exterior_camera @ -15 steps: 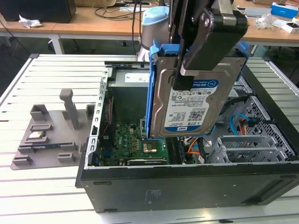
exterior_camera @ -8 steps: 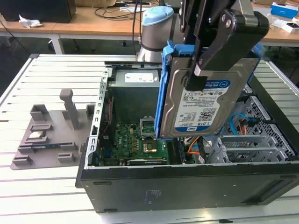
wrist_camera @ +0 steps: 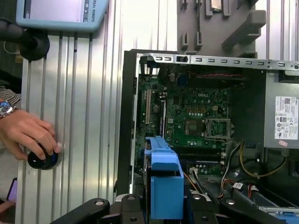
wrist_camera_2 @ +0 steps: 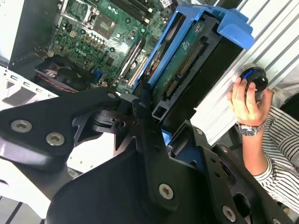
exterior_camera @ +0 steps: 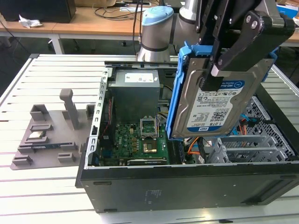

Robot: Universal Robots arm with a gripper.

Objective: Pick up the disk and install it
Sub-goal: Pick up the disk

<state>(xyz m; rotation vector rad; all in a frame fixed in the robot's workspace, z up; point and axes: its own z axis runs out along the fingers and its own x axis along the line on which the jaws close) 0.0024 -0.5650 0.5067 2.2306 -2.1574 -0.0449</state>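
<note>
One disk [exterior_camera: 219,105], one open computer case [exterior_camera: 187,191], one person's hand [wrist_camera_2: 244,103].

Disk: in the air over the open case, tilted steeply on edge. Its labelled face is turned toward the exterior view. A blue bracket [exterior_camera: 179,84] wraps its edges. In the second wrist view its green circuit-board underside [wrist_camera_2: 184,63] faces the inside of the case.

End effector [exterior_camera: 210,80]: clenched on the disk. One black finger [exterior_camera: 233,49] presses flat on the labelled face and the other is hidden behind the drive. In the first wrist view the bracket's end [wrist_camera: 163,182] stands up between the black finger links.

Inside the case:
- one green motherboard [exterior_camera: 135,140]
- one grey power supply [exterior_camera: 135,88] behind it
- a grey metal drive cage [exterior_camera: 236,142] toward the exterior view's right, partly hidden behind the disk — orange and red cables run beside it

On the counter [exterior_camera: 56,70], slatted aluminium:
- one grey fixture tray [exterior_camera: 49,133] on the exterior view's left of the case
- one small square processor chip [exterior_camera: 36,136] seated in the tray

The hand, with a wristwatch [wrist_camera_2: 250,128], rests on a round black knob [wrist_camera_2: 254,79] on the counter beside the case wall — well apart from the disk. A teach pendant [wrist_camera: 60,14] lies nearby.
</note>
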